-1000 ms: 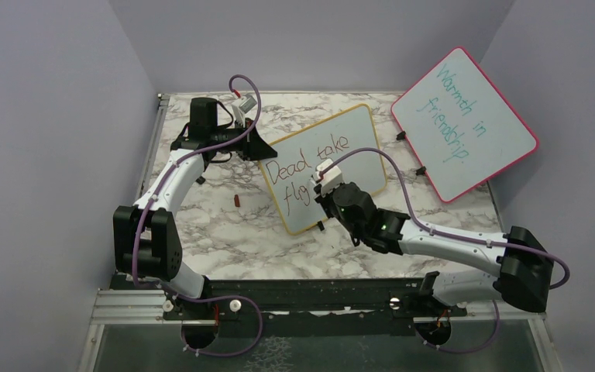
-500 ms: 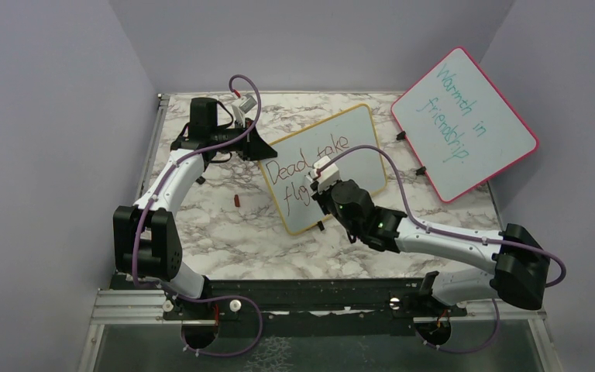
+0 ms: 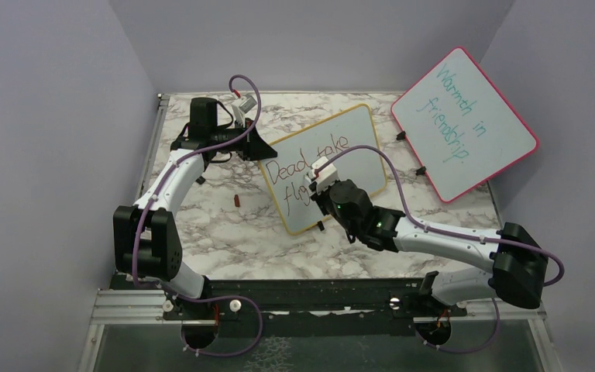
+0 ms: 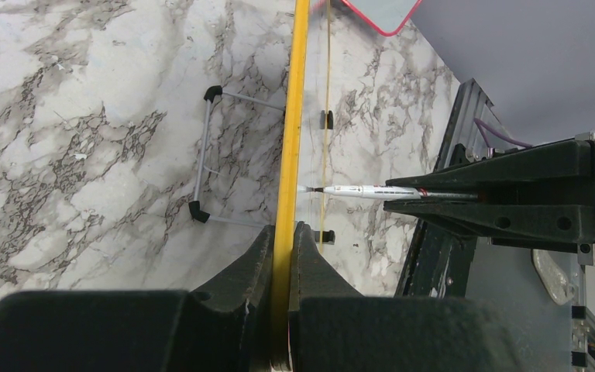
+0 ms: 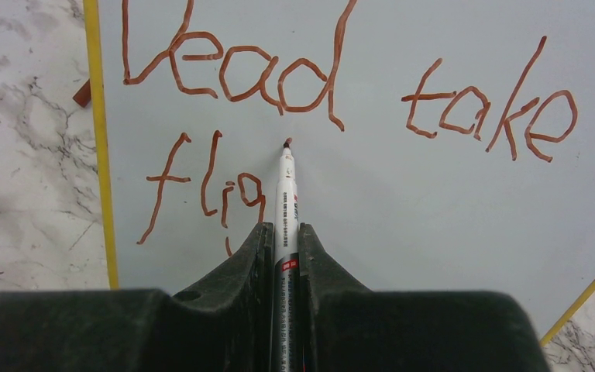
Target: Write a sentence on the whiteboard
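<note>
White marker (image 5: 286, 203) clamped in my right pincer (image 5: 283, 240), tip at the yellow-framed rectangular whiteboard (image 5: 403, 194) ahead, beside brown handwritten sentence (image 5: 310, 85) "Dead take flig". My left pincer (image 4: 282, 240) pinches the board's frame edge.

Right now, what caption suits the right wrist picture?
Gripper holds marker to the whiteboard, mid-word after "Dead take flig".

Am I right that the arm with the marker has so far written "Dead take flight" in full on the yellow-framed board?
Not quite. On the whiteboard the sentence so far reads "Dead take" with only "flig" beneath it; the last word is unfinished. The right wrist view shows this, with the marker in the right gripper, its tip just past the "g".
</note>
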Motion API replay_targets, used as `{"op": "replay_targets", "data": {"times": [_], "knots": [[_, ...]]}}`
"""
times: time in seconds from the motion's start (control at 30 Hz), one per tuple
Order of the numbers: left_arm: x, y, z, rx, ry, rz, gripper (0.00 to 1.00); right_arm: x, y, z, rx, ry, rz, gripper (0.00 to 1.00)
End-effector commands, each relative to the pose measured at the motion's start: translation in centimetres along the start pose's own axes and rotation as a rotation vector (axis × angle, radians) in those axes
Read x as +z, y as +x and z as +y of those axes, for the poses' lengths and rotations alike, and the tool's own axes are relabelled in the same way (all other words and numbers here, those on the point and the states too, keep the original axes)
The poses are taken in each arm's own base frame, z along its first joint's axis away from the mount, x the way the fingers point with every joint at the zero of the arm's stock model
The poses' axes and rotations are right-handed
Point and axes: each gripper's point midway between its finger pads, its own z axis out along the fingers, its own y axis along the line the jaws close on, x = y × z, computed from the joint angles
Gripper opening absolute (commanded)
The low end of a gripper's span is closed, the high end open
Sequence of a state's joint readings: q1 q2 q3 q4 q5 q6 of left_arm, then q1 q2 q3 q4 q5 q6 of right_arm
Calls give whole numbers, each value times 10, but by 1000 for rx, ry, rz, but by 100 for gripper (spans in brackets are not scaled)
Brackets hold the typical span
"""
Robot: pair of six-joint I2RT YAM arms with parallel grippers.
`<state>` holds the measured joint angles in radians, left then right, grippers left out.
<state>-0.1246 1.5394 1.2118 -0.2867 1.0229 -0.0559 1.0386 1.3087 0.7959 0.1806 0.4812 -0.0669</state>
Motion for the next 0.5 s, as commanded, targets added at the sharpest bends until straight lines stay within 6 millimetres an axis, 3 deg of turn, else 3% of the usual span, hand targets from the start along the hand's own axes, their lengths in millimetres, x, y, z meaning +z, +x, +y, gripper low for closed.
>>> {"op": "replay_targets", "data": {"times": [0.0,0.47], "knots": [[-3,26,61,-18,-242,61,0,-4,2,2,16,-25,30,0],[-4,25,61,-17,-242,60,0,-13,37,9,34,-62,147,1]]}}
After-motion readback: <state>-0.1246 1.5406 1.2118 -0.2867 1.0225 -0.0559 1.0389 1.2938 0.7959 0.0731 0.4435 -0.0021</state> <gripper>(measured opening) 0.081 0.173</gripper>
